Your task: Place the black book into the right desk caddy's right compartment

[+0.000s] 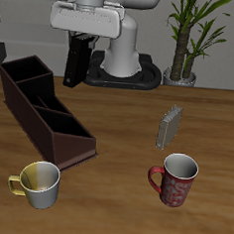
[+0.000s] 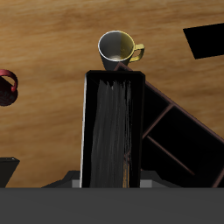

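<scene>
Pick-up is done: the slim black rectangular hardcover book hangs upright in the air, clamped in the two-finger gripper at its upper end. In the wrist view the black book fills the centre as a long dark slab, so the fingers are closed on it, not spread.

What's left: carry, lower, let go. The long dark brown-maroon open-topped desk caddy sits on the wooden table, approx. 7 o'clock from the book in the exterior view. Its right compartment, the big end section w/ tall walls, is farthest back and holds nothing yet. Book looks to hover just beside that end, toward 2 o'clock of it, not yet over the opening; exact offset can't be told from these angles.

Judged abt halfway. Next needs a short shift toward the tall end, then a straight drop between the walls.

Other bits: yellow-handled pale mug at 6 o'clock of the caddy, dark red mug, grey ribbed book standing well apart, potted plant at the back.
</scene>
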